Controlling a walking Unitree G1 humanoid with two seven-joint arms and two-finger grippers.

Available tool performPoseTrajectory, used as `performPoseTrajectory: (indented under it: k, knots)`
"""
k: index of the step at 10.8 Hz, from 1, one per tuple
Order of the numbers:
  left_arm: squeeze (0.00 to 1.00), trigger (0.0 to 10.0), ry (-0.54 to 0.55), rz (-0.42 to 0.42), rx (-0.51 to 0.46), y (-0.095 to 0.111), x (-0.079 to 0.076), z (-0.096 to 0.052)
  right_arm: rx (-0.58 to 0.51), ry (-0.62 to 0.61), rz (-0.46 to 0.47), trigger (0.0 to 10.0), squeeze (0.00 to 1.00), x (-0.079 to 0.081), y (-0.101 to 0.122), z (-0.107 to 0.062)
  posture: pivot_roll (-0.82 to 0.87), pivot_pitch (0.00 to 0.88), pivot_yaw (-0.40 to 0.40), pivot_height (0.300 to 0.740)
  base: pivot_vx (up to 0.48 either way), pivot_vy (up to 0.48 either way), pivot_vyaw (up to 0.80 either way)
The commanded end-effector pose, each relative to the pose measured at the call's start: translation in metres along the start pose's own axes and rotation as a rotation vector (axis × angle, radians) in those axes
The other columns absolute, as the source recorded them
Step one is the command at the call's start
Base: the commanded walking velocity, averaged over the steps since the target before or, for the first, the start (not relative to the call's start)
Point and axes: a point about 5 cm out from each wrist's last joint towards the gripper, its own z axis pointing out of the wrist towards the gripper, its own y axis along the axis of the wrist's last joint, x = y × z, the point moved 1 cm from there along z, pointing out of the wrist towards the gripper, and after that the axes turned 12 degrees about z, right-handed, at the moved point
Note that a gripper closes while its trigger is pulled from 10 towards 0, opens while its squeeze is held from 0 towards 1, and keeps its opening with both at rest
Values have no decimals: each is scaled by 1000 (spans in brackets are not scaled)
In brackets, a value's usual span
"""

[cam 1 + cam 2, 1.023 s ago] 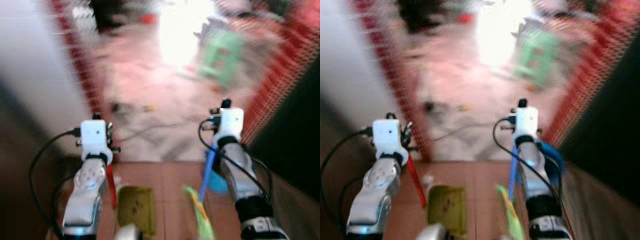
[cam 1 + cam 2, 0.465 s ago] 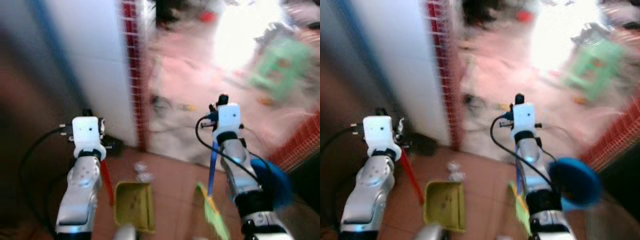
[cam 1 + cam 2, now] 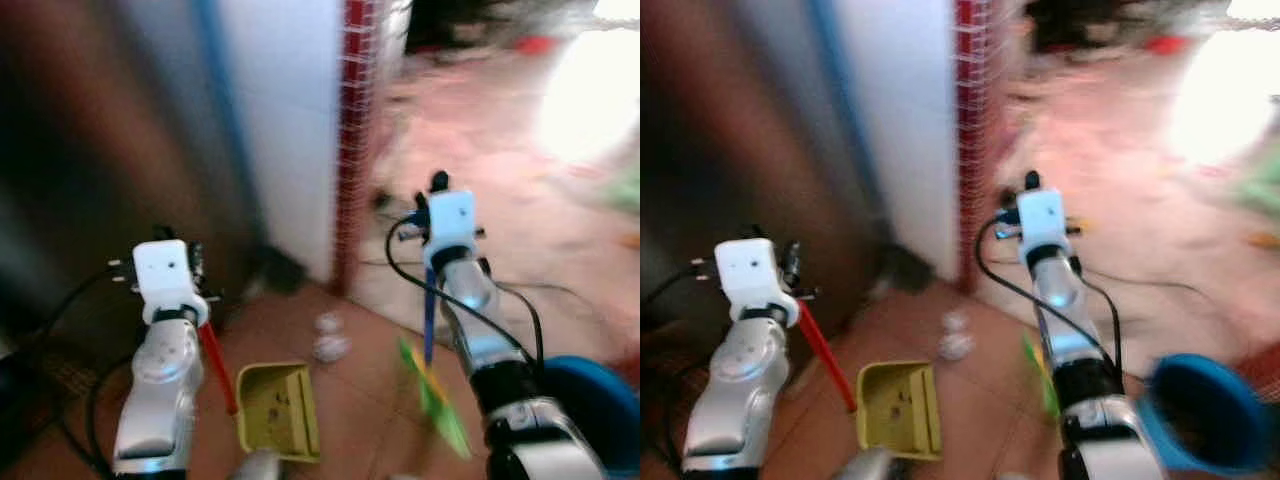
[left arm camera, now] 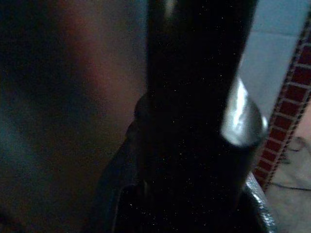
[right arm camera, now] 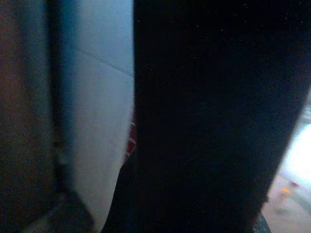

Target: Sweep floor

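Left eye view: dustpan [image 3: 277,410] below left gripper [image 3: 196,268] (blurred).

1 yellow dustpan [image 3: 277,411], 1 broom [image 3: 432,390], 2 crumpled paper wads [image 3: 329,336], 1 blue bucket [image 3: 1200,412]

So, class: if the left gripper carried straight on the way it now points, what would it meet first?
Probably the dark wall ahead of the left gripper; blur leaves depth uncertain.

Both my arms are raised in front of me, forearms reaching forward. My left gripper [image 3: 190,262] is up by the white wrist block; my right gripper [image 3: 437,183] sits farther ahead. Motion blur hides the fingers.
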Motion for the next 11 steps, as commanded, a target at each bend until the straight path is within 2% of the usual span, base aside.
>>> performPoseTrajectory:
  k: [1, 2, 3, 5, 7, 8, 11]
  knots:
    - [0, 10000, 31, 20, -59, 13, 3, 3, -41, 47, -50, 10000, 0, 2, 11, 6, -47, 0, 26, 740, 0, 0, 544]
    - [0, 10000, 48, 25, -39, 11, 4, 6, -20, 91, -68, 10000, 0, 10, 7, 5, -49, 0, 23, 740, 0, 0, 406]
    - [0, 10000, 55, 20, -50, 13, 5, 5, -7, 136, -105, 10000, 0, 23, 0, -3, -45, 0, 13, 740, 0, 0, 0]
    - [0, 10000, 94, 9, -42, 10, 12, 2, 5, 109, -87, 10000, 0, 34, -12, -20, -30, 0, -7, 740, 0, 0, 0]
    - [0, 10000, 135, -4, -66, 12, 26, 1, -22, -30, -30, 10000, 0, 28, -13, -29, -9, 0, -15, 740, 0, 0, 0]
    - [0, 10000, 140, -8, -69, 12, 26, 1, -29, -67, -25, 10000, 0, 24, -13, -31, -12, 0, -15, 740, 0, 0, 0]
    - [0, 10000, 76, 4, -90, 6, 16, 1, -27, -69, -32, 10000, 0, 22, -15, -37, -33, 2, -8, 740, 84, 0, 475]
